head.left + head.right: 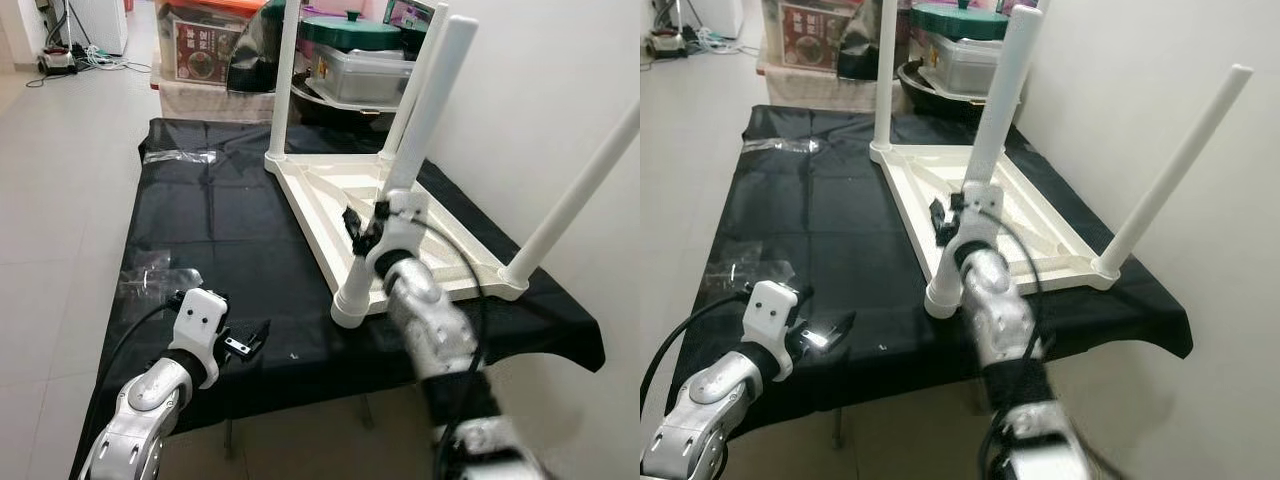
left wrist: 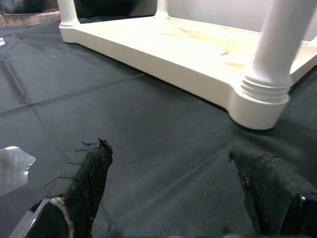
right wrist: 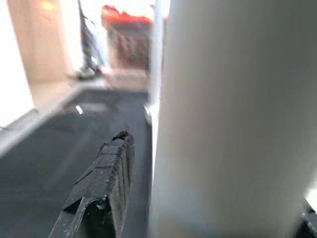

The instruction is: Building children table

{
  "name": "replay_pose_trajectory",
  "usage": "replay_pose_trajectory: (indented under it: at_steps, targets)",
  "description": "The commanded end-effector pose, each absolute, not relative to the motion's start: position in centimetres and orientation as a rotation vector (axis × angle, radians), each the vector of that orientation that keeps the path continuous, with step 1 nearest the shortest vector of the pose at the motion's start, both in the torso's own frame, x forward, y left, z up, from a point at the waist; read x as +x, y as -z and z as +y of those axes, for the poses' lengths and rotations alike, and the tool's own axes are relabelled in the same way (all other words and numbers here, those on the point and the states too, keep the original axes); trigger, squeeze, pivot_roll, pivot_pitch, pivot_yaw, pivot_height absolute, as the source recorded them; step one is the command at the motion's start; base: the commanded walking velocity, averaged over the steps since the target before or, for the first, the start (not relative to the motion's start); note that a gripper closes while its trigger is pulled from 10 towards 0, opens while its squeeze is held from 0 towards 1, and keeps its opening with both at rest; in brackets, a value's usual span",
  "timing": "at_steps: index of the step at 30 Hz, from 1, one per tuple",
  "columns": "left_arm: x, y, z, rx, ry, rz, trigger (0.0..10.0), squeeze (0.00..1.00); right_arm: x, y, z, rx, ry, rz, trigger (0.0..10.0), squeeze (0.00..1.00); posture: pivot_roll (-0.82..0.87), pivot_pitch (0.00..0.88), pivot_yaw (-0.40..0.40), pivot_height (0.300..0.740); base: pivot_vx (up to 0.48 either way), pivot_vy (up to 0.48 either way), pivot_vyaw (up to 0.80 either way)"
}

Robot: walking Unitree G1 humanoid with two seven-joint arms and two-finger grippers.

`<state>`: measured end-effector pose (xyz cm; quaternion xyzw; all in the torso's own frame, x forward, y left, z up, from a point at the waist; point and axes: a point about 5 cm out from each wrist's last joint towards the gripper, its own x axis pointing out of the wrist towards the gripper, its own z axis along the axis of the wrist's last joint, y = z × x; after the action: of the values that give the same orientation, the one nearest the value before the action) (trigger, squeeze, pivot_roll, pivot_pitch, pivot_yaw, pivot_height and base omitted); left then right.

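Note:
A white children's table (image 1: 345, 185) lies upside down on a black-clothed table (image 1: 215, 215), with all its legs pointing up. My right gripper (image 1: 366, 226) is at the lower part of the nearest leg (image 1: 415, 135), open, a finger on either side of it. In the right wrist view this leg (image 3: 233, 119) looms large, and a thin dark gap separates it from one finger (image 3: 106, 178). My left gripper (image 1: 246, 344) hovers open just over the cloth near the front left, with nothing between its fingers (image 2: 84, 178). It faces the leg's threaded base (image 2: 260, 96).
Two clear plastic wrappers lie on the cloth, one at the far left (image 1: 180, 157) and one near my left arm (image 1: 145, 275). Boxes and a lidded container (image 1: 350, 50) stand behind the table. A white wall (image 1: 540, 90) runs along the right, with tiled floor (image 1: 60, 200) to the left.

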<state>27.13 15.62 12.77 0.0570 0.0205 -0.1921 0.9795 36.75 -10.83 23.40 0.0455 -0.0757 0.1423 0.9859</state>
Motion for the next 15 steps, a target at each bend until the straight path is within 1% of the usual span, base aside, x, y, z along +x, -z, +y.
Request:
replay_pose_trajectory:
  at_steps: [1, 2, 3, 4, 5, 6, 7, 8, 10, 13, 14, 15]
  targets:
    - [27.0, -12.4, 15.4, 0.112, 0.397, 0.056, 10.0, 0.00, 36.9, -23.9, -10.5, 0.110, -0.458, -0.156, 10.0, 0.00, 0.15, 0.000, -0.184, 0.740, 0.000, 0.000, 0.00]
    - [27.1, -12.4, 15.5, 0.112, 0.395, 0.054, 10.0, 0.00, 36.7, -23.7, -10.5, 0.087, -0.661, -0.152, 10.0, 0.00, 0.16, 0.000, -0.188, 0.740, 0.000, 0.000, 0.00]
    - [27.1, -12.4, 15.5, 0.112, 0.395, 0.054, 10.0, 0.00, 36.7, -23.7, -10.5, 0.087, -0.661, -0.152, 10.0, 0.00, 0.16, 0.000, -0.188, 0.740, 0.000, 0.000, 0.00]
    - [27.1, -12.4, 15.5, 0.113, 0.393, 0.053, 10.0, 0.00, 36.3, -22.9, -10.4, 0.069, -0.865, -0.122, 10.0, 0.00, 0.16, 0.000, -0.188, 0.740, 0.000, 0.000, 0.00]
    - [27.1, -12.5, 15.6, 0.114, 0.392, 0.052, 10.0, 0.00, 36.1, -21.8, -10.4, 0.034, -1.001, -0.078, 10.0, 0.00, 0.17, 0.000, -0.197, 0.740, 0.000, 0.000, 0.00]
    - [27.1, -12.5, 15.6, 0.114, 0.392, 0.052, 10.0, 0.00, 36.1, -21.8, -10.4, 0.034, -1.001, -0.078, 10.0, 0.00, 0.17, 0.000, -0.197, 0.740, 0.000, 0.000, 0.00]
    - [27.1, -12.5, 15.6, 0.115, 0.390, 0.051, 10.0, 0.00, 36.1, -20.7, -10.2, -0.015, -1.079, -0.033, 10.0, 0.00, 0.17, 0.000, -0.201, 0.740, 0.000, 0.000, 0.00]
    - [27.1, -12.5, 15.6, 0.115, 0.390, 0.051, 10.0, 0.00, 36.1, -20.7, -10.2, -0.015, -1.079, -0.033, 10.0, 0.00, 0.17, 0.000, -0.201, 0.740, 0.000, 0.000, 0.00]
    - [27.1, -12.6, 15.6, 0.116, 0.386, 0.049, 10.0, 0.00, 35.9, -19.0, -9.1, -0.070, -1.193, 0.040, 10.0, 0.00, 0.20, 0.000, -0.215, 0.740, 0.000, 0.000, 0.00]
    - [27.1, -12.7, 15.7, 0.115, 0.384, 0.048, 10.0, 0.00, 35.8, -18.7, -8.6, -0.081, -1.223, 0.059, 10.0, 0.00, 0.20, 0.000, -0.215, 0.740, 0.000, 0.000, 0.00]
    - [27.0, -12.7, 15.7, 0.117, 0.380, 0.047, 10.0, 0.00, 36.7, -18.9, -7.1, -0.030, -1.169, 0.078, 5.6, 0.00, 0.21, 0.000, -0.219, 0.740, 0.000, 0.000, 0.00]
    - [26.9, -12.7, 15.8, 0.118, 0.379, 0.048, 10.0, 0.00, 37.1, -19.4, -6.4, -0.008, -1.138, 0.061, 3.2, 0.00, 0.21, 0.000, -0.219, 0.740, 0.000, 0.000, 0.00]
